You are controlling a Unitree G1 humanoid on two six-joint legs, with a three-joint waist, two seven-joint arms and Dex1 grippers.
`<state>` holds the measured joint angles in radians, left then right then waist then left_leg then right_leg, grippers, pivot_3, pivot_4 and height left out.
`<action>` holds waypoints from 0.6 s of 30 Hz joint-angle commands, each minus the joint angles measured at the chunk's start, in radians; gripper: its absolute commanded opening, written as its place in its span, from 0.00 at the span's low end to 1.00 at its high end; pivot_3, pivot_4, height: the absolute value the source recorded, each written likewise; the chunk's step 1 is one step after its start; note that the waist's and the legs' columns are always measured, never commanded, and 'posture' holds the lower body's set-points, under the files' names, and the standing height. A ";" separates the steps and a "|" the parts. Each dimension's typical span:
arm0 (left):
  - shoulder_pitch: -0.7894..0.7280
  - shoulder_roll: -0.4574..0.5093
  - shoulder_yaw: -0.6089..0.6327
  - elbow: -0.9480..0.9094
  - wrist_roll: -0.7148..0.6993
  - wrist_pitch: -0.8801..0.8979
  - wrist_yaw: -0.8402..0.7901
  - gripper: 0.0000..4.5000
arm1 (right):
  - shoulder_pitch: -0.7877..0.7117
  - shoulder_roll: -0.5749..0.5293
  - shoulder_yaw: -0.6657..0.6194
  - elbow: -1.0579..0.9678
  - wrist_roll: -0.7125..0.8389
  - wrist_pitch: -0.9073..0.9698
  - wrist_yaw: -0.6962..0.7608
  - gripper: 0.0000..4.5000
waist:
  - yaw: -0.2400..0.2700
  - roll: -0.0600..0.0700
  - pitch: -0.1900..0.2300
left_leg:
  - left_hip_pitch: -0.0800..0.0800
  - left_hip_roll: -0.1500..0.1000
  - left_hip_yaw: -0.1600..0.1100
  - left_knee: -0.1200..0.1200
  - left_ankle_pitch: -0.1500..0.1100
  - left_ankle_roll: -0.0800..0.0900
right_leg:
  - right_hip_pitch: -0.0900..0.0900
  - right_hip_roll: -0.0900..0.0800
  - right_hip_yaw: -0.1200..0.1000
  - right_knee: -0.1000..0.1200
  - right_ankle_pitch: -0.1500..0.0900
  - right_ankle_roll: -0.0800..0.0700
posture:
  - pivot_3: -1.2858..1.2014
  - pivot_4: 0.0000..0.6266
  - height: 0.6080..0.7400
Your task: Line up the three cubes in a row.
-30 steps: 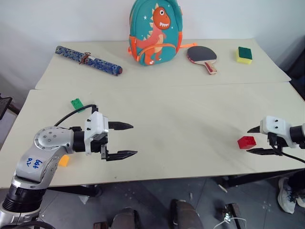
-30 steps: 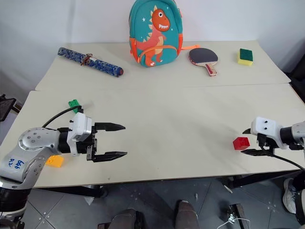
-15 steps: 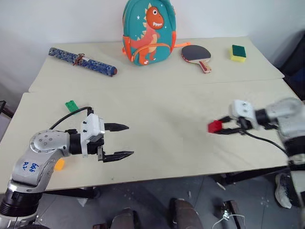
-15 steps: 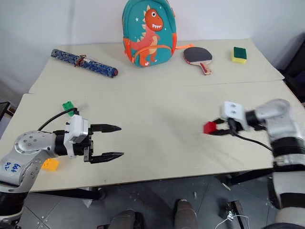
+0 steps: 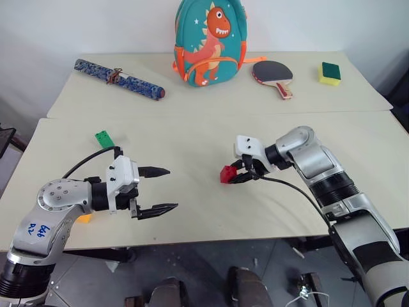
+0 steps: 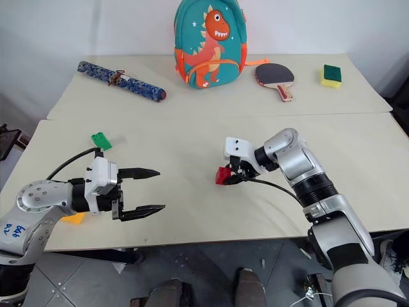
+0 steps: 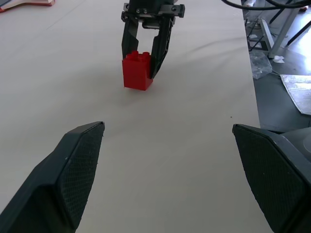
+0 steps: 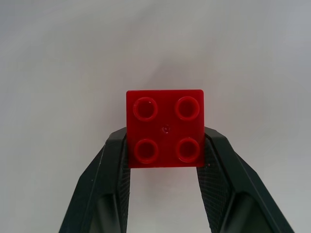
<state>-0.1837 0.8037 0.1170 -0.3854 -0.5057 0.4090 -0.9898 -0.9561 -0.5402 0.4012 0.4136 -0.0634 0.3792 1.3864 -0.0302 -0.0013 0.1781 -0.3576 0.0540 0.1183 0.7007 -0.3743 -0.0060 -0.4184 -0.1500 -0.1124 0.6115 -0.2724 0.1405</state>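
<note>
Right end effector [image 5: 238,174] clamped on red brick [image 5: 228,174], low over mid bench [image 5: 192,137]; left end effector [image 5: 160,190] spread wide, empty; green brick [image 5: 103,138] far left, orange brick [image 6: 73,218] near left arm; next: set red down toward them

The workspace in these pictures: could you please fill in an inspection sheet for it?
Surface: two pale tables pushed together, seam between them.
Job's things: red cube in the right gripper, mid-table; green cube at the left; yellow-orange cube near the front left edge, partly behind the left arm.
Clutter: dinosaur backpack, table tennis paddle, sponge, patterned blue roll, all on the far table.
Grippers: left gripper open, empty; right gripper shut on the red cube.
Cables: black cable on the left arm; another on the right.
Surroundings: white wall, grey floor.
</note>
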 commanded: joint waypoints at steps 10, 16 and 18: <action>0.046 -0.004 0.096 -0.009 -0.032 -0.041 0.014 1.00 | 0.040 -0.042 -0.027 -0.126 0.004 0.040 -0.019 0.98 | 0.000 0.000 0.000 | 0.000 0.000 0.001 0.000 0.000 0.000 | 0.000 0.000 0.000 0.000 0.000 0.000 | 0.52 0.24 1.00; 0.208 0.013 0.460 0.127 -0.109 -0.082 -0.025 1.00 | 0.261 -0.122 -0.331 -0.140 0.324 -0.298 0.166 0.99 | 0.004 -0.001 0.000 | -0.001 0.000 -0.001 -0.003 -0.001 0.000 | -0.001 0.000 -0.002 -0.002 0.000 0.000 | 0.52 0.24 1.00; 0.259 0.030 0.575 0.238 -0.105 -0.120 -0.061 1.00 | 0.311 -0.076 -0.464 -0.076 0.451 -0.405 0.191 0.99 | 0.002 -0.001 0.000 | -0.001 0.001 0.000 -0.004 -0.002 0.000 | 0.000 0.000 -0.004 -0.005 0.000 0.000 | 0.52 0.24 1.00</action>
<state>0.0581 0.8129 0.5959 -0.2032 -0.5964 0.3304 -1.0223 -0.6520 -0.6425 0.0409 0.3154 0.2763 0.0720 1.5282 -0.0285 -0.0025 0.1781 -0.3582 0.0548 0.1192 0.6972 -0.3759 -0.0064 -0.4185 -0.1496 -0.1162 0.6063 -0.2724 0.1405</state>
